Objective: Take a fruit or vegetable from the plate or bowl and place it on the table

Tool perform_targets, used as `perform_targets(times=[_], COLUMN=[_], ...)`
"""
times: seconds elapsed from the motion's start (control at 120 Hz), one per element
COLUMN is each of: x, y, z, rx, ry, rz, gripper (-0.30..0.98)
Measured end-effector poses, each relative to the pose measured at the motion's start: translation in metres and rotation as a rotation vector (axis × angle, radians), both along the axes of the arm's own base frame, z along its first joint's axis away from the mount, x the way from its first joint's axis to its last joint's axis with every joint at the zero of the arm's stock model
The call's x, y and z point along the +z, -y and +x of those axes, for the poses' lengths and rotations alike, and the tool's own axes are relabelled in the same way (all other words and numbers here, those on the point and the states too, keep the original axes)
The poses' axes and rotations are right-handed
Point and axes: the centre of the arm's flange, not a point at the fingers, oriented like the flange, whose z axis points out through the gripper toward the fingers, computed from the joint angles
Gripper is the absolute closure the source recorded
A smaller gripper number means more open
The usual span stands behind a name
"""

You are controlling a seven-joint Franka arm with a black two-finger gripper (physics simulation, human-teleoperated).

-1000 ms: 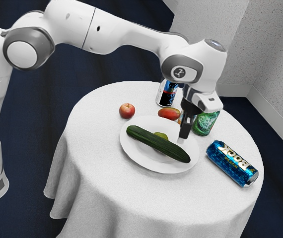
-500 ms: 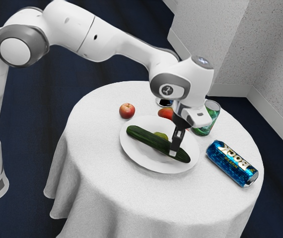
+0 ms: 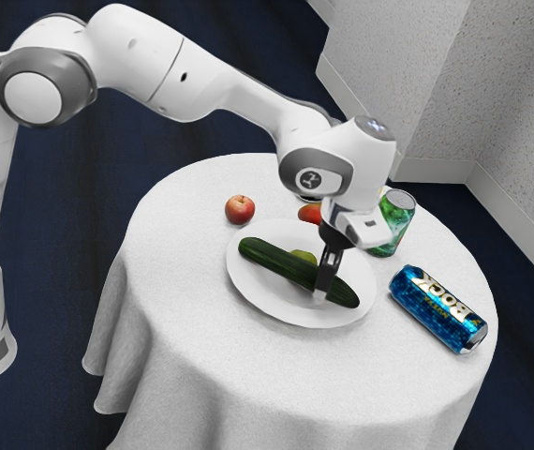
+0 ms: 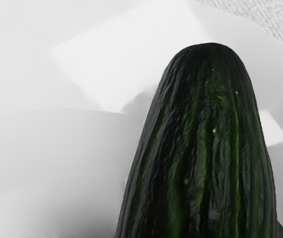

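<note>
place: dining-like room, exact kind unclear | white-clothed round table point(image 3: 248, 375) | dark blue floor point(image 3: 529, 398) | speckled walls point(image 3: 389, 84)

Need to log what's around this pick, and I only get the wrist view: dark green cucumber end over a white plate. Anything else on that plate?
Observer: Yes, the exterior view shows a yellow-green fruit on the plate, partly hidden behind the cucumber. Can't tell which fruit.
Operator: Copy. Which end of the cucumber is the gripper near?
Observer: The gripper is down near the end that points toward the exterior view's right, on the side of the blue Bock can.
</note>
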Motion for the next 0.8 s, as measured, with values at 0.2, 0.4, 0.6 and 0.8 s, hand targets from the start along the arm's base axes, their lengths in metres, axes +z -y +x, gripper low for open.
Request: perform_targets(times=[0.2,0.4,0.6,0.8], x=[-0.005,-0.009,-0.015,-0.018], y=[0.005,0.004,0.003,0.001], z=[0.001,0.003,0.004,0.005], rx=[-0.012,-0.012,-0.014,-0.024], ry=[-0.006,-0.010,-0.018,-0.022], rz=[-0.001,-0.001,0.002,0.004], gripper=[0.00,0.05,0.27,0.50])
